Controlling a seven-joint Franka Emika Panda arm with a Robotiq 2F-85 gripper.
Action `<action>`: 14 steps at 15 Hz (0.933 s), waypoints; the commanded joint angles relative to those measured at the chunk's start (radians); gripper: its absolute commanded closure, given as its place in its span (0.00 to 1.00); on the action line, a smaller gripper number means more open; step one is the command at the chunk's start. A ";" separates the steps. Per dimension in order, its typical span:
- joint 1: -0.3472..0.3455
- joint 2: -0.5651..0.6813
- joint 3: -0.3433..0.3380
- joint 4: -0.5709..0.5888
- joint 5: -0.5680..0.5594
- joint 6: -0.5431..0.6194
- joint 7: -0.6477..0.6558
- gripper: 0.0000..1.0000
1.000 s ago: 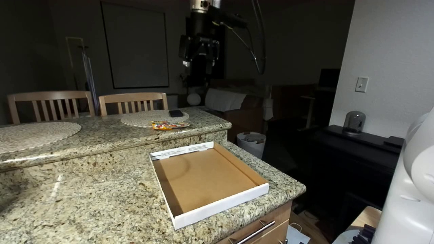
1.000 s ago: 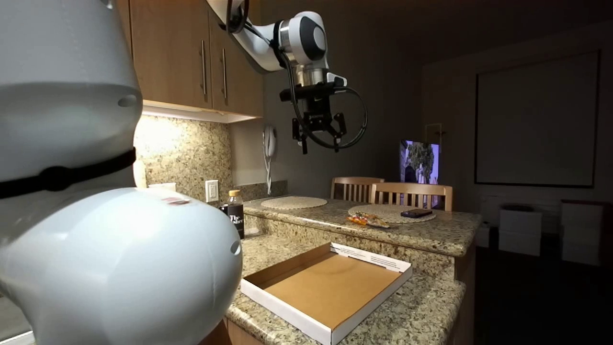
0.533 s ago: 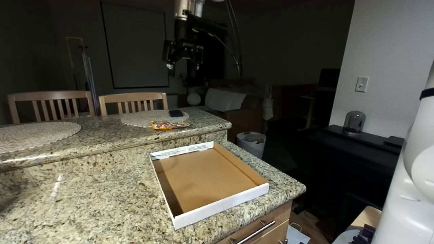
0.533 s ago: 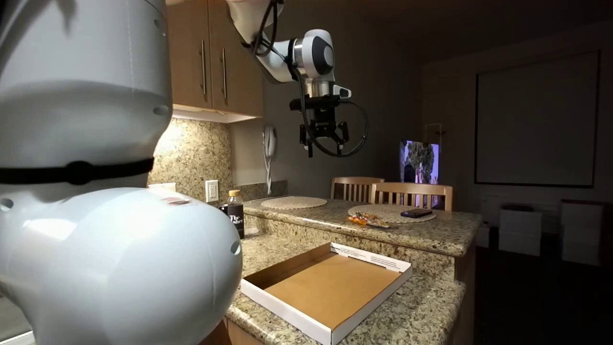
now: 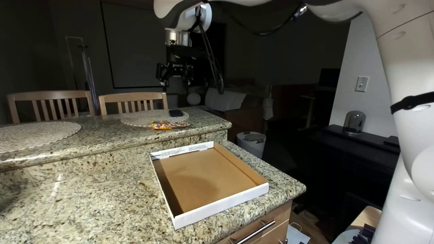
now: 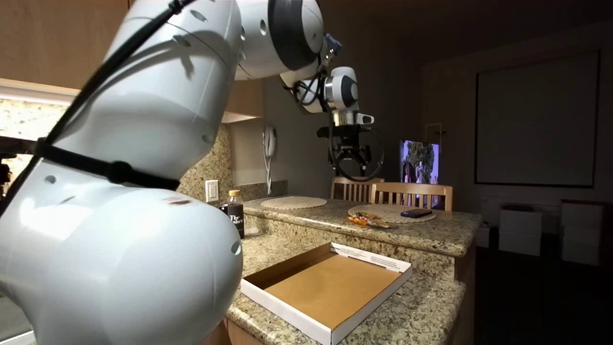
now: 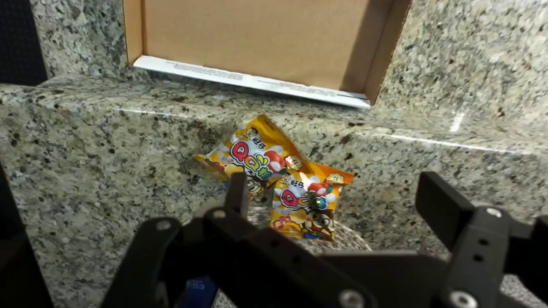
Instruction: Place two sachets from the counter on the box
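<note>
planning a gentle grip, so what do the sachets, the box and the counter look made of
Sachets: probably thin plastic film, possibly foil-lined; glossy, with creases and bright glints.
Box: apparently cardboard, by its brown inside and thin walls; matte, white-faced outside.
Counter: polished stone, likely granite; speckled grain, bright reflections along its rounded edge.

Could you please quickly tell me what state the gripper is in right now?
Gripper: open, holding nothing.
</note>
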 commanded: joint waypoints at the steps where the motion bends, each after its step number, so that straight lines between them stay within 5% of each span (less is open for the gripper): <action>1: 0.005 0.168 -0.027 0.189 0.012 -0.041 0.054 0.00; 14: 0.003 0.295 -0.016 0.282 0.000 -0.082 -0.013 0.00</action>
